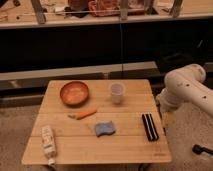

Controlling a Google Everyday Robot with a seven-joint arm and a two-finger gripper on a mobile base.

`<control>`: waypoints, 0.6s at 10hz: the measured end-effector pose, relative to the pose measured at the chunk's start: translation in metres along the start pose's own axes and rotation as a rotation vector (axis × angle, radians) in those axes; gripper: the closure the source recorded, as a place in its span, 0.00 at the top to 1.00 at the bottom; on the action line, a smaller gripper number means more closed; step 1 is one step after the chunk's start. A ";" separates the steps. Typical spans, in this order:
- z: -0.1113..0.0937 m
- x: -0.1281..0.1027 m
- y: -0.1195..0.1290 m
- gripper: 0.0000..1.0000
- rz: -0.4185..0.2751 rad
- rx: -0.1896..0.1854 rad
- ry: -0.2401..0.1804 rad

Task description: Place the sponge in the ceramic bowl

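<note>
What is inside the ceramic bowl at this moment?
The ceramic bowl shows only its bare glossy inside; nothing covers it. The sponge lies on the table, and the end effector hangs beside the table's right edge.

The robot's arm (187, 90) is white, fat and round, like smooth tubes joined by big round knuckles. It looks shiny and clean, with a few small dark dots to be seen. The gripper (166, 120) is a thinner, pale yellowish bit under the arm, just beside the right edge of the table (100, 147).

Dim warm light; jaws at right
</note>
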 end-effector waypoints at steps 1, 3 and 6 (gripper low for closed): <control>0.002 -0.016 0.000 0.80 -0.016 -0.001 -0.003; 0.005 -0.056 -0.001 0.80 -0.055 0.002 0.001; 0.014 -0.087 0.003 0.80 -0.118 0.004 0.008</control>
